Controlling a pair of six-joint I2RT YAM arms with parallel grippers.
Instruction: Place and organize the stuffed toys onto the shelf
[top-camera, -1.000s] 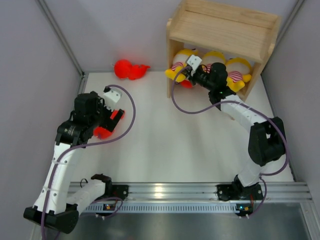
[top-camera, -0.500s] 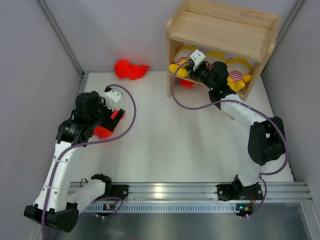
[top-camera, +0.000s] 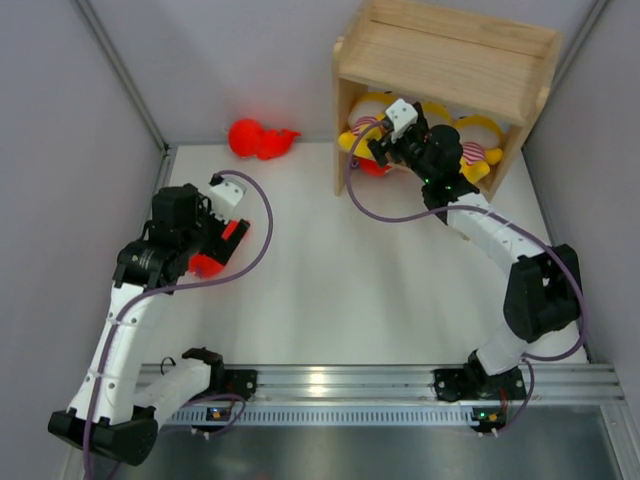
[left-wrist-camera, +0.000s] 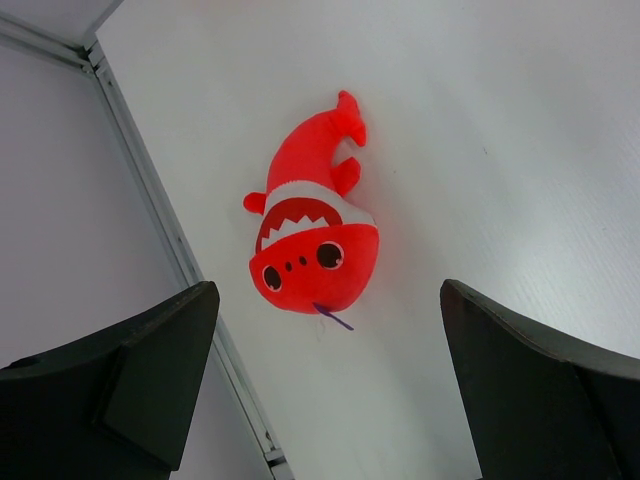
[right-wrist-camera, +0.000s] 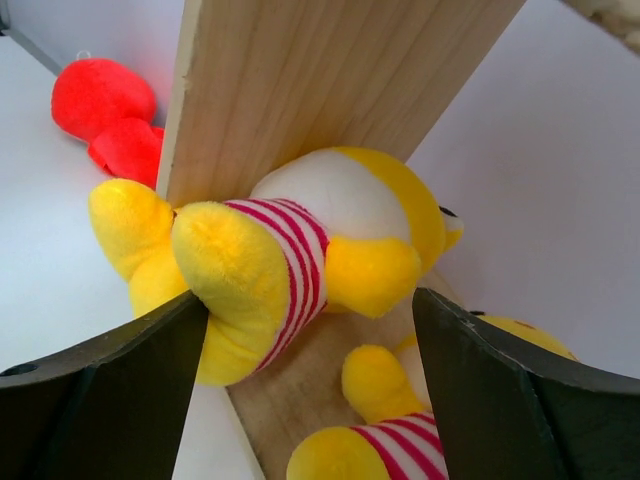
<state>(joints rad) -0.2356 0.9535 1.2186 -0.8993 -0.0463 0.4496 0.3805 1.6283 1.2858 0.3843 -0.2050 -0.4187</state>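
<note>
You're on the yellow row: 3 yellow toys sit in the lower tier of the shelf (top-camera: 445, 60). The leftmost yellow toy (right-wrist-camera: 290, 250) lies on its side against the side panel, w/ one leg hanging out past the front edge. The right gripper (top-camera: 378, 143) is spread wide in front of it, holding nothing. Next, probably nudge it fully in, then back out w/o dragging it.

The left gripper (left-wrist-camera: 325, 330) is also wide open, hovering over a red shark (left-wrist-camera: 315, 240) on the bench (top-camera: 320, 260). Another shark (top-camera: 258, 139) lies by the back wall.

Vs 1 s ago, the right wrist has gone up and deeper, and that toy has shifted back. The left arm hasn't moved.
</note>
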